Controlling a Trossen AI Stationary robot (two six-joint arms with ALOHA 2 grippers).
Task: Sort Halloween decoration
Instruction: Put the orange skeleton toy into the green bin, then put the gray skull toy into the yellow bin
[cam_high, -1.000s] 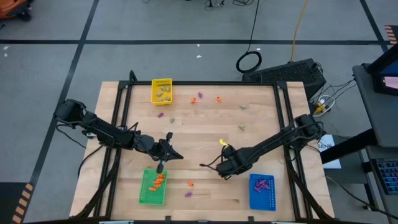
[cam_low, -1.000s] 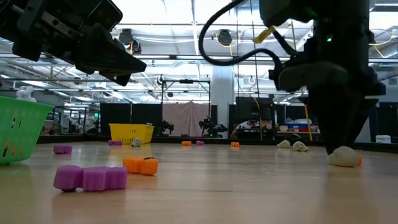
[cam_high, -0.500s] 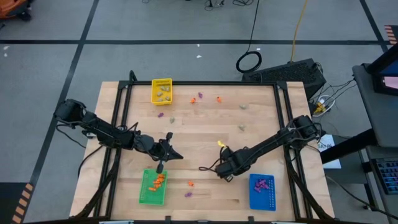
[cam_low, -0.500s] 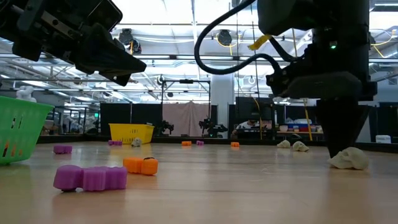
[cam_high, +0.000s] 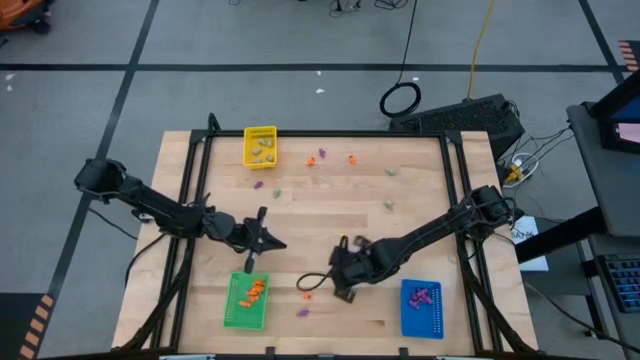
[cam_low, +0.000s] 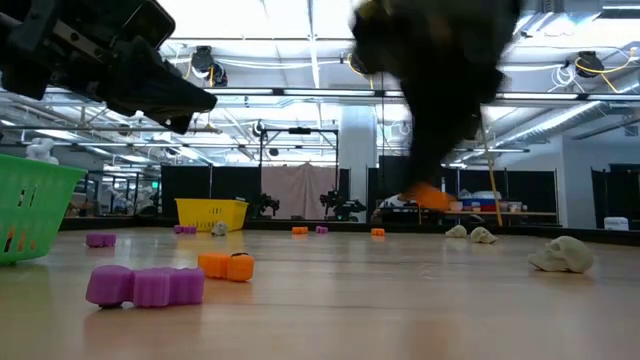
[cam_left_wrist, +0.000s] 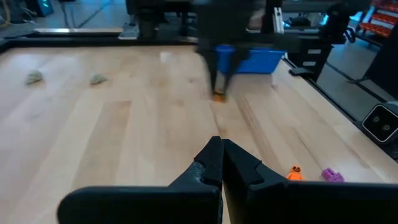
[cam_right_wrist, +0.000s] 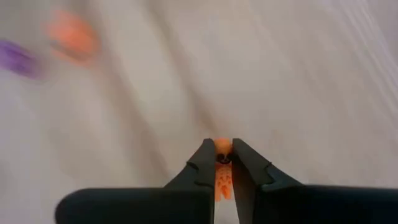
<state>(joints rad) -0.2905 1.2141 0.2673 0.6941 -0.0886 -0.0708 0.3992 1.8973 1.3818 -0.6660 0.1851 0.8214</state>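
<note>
The Halloween decoration lies scattered on the wooden table: orange, purple and beige-grey trinkets. My right gripper hangs blurred over the table's middle, shut on an orange trinket. A beige skull-like trinket lies on the table to its right. A loose orange trinket and a purple one lie near the green tray. My left gripper is shut and empty above the table, just beyond the green tray's far end. My right gripper pinches the orange trinket's upper end between its two fingertips. The fingers come from above, slanting steeply down. The trinket is lifted clear of the table, and its lower part shows just under the fingertips.
A yellow tray with beige pieces stands at the far edge, a blue tray with purple pieces at the near right. More trinkets lie along the far side. A large purple piece and an orange one lie near the low camera.
My right gripper has shut on the orange trinket, risen from beside the beige skull and swung toward the table's left and near edges, rolling as it went. The skull stays on the table. My left gripper has drawn back a little toward the left edge, still shut.
</note>
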